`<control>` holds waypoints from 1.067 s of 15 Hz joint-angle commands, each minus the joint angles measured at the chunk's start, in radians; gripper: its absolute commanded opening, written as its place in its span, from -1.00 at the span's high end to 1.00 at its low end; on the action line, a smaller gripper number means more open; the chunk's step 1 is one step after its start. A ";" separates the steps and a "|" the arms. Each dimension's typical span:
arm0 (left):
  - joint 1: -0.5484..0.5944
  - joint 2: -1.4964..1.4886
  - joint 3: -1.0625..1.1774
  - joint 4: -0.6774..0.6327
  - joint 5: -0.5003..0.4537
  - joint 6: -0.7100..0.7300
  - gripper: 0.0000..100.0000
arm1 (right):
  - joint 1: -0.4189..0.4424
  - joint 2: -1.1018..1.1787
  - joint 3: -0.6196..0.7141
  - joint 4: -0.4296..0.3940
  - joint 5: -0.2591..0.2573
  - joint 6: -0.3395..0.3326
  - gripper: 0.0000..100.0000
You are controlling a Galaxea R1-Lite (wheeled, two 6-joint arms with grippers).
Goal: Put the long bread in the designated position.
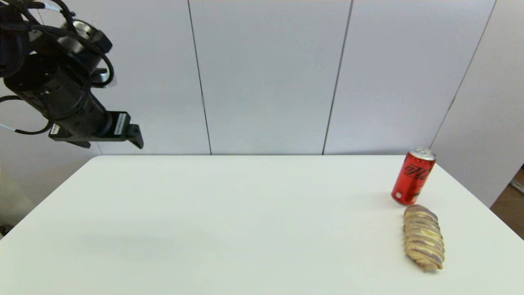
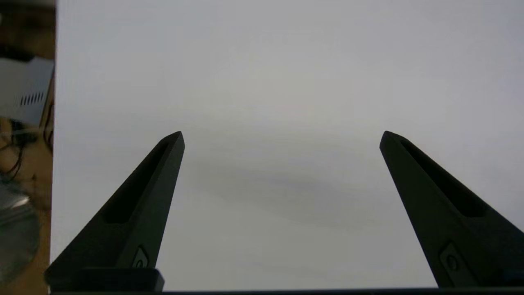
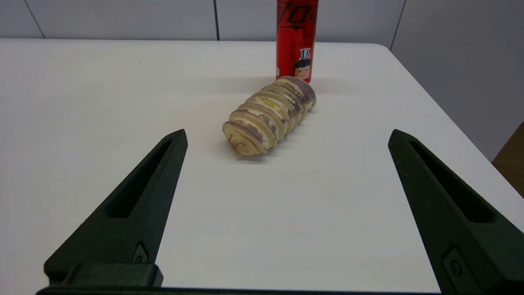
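Observation:
The long bread (image 1: 423, 237) is a tan ridged loaf with purplish-brown stripes, lying flat near the table's right edge, just in front of a red can. In the right wrist view the long bread (image 3: 268, 116) lies ahead of my right gripper (image 3: 286, 135), which is open and empty, a short way back from the loaf's near end. My left arm (image 1: 61, 94) is raised above the table's far left corner. Its gripper (image 2: 282, 137) is open over bare white tabletop with nothing between the fingers. The designated position has no mark that I can see on the table.
A red soda can (image 1: 412, 176) stands upright touching or almost touching the bread's far end, also seen as the can (image 3: 297, 39). The white table (image 1: 229, 221) ends close to the right of both. Grey wall panels stand behind the table.

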 commanded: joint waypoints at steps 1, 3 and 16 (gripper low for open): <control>0.017 -0.123 0.127 -0.358 0.003 0.011 -1.00 | -0.001 0.001 0.002 0.000 0.001 0.000 -1.00; 0.017 -0.189 0.234 -0.577 0.001 0.014 -1.00 | 0.001 0.001 0.002 0.000 0.001 -0.001 -1.00; 0.077 -0.840 1.081 -1.002 -0.003 0.068 -1.00 | 0.001 0.001 0.002 0.000 0.001 0.000 -1.00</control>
